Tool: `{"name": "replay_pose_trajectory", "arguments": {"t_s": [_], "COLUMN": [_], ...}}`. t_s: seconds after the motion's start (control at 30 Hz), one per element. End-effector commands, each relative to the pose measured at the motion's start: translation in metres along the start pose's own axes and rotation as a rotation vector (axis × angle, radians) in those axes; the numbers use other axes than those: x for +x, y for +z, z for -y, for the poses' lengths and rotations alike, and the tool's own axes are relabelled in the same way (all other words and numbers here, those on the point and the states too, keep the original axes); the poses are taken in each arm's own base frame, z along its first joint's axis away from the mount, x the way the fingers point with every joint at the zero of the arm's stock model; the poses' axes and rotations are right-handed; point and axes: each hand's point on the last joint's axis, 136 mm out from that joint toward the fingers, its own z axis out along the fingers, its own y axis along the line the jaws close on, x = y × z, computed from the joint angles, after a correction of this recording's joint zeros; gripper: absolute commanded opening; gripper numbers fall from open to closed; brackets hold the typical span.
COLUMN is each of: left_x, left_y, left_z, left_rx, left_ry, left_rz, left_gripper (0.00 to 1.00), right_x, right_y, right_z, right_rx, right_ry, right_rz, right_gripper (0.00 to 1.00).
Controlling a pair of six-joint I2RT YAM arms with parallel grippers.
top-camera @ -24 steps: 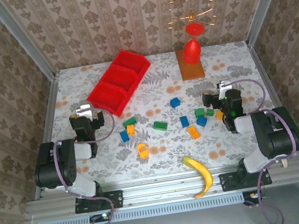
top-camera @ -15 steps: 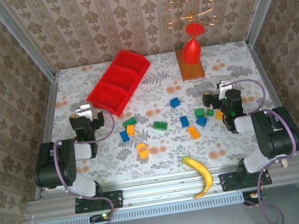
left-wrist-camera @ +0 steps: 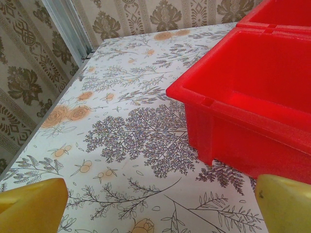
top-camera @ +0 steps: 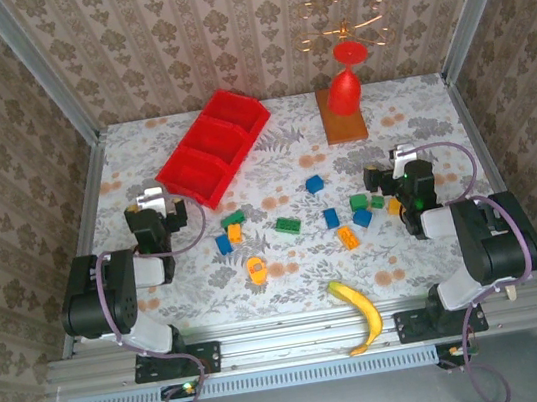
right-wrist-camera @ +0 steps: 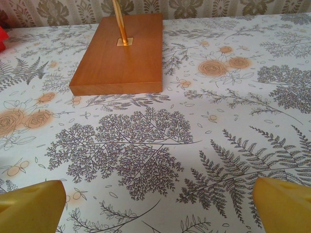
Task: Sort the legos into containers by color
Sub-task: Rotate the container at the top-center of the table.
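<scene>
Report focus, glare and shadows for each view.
Top external: even light, faint shadows, no harsh glare, banana sharp. Left wrist: red tray crisp, left fingertips blurred. Right wrist: wooden base sharp, right fingertips soft.

Looked like a robot lab cell dressed as a home: wallpapered panels (top-camera: 222,26) in aluminium framing (top-camera: 46,80), floral-print table (top-camera: 275,175).

Damask-papered walls (top-camera: 222,26) enclose a floral-patterned table (top-camera: 273,165).
</scene>
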Motion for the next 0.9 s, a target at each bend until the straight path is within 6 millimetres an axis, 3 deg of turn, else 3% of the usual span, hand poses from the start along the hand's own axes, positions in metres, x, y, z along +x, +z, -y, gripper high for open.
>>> {"name": "replay_pose_trajectory", "arguments": {"t_s": [0.0, 0.47, 0.67, 0.87], "left_x": [-0.003, -0.004, -0.02, -0.053], "left_y": [0.001, 0.001, -0.012, -0.029], "left_z": [-0.001, -0.004, -0.012, -0.026], "left_rx": [-0.002, 0.017, -0.013, -0.095], "left_ry": [0.005, -0.014, -0.026, -0.055], "left_rz": [0.007, 0.006, 0.024, 0.039], "left_gripper": [1.0, 1.0, 1.0, 1.0], "right_x": [-0.008, -0.015, -0.024, -0.039], "right_y": [0.001, 0.0, -0.01, -0.026], "right_z": [-0.004, -0.002, 0.003, 0.017], "right_rx": [-0.013, 0.002, 0.031, 0.114], "right_ry": [-0.021, -0.016, -0.009, 0.016], "right_rz": [0.019, 0.005, 0.012, 0.023], "right_gripper": [1.0, 1.0, 1.0, 1.0]}}
